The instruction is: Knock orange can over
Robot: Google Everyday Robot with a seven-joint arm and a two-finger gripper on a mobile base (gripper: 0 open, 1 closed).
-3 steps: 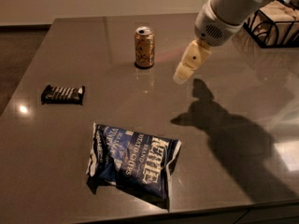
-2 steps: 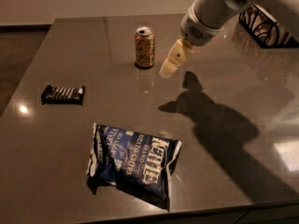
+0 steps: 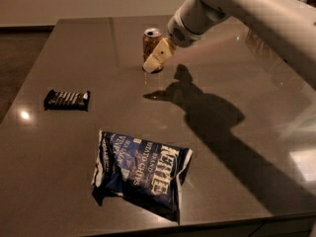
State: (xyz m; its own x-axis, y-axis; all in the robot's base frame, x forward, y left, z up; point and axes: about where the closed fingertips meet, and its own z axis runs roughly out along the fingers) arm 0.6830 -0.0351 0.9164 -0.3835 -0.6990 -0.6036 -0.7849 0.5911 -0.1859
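The orange can [image 3: 150, 46] stands upright near the far middle of the dark table [image 3: 237, 147]; it has an orange-gold body and a silver top. My gripper [image 3: 157, 57] reaches in from the upper right on a white arm. Its cream-coloured fingers overlap the can's lower right side and hide part of it. I cannot tell whether they touch the can.
A blue chip bag [image 3: 140, 169] lies flat near the table's front edge. A dark candy bar [image 3: 66, 99] lies at the left. The arm's shadow [image 3: 207, 112] falls across the table's right half.
My gripper has moved left toward the can, from well to its right to where it hides part of the can. The can still stands upright.
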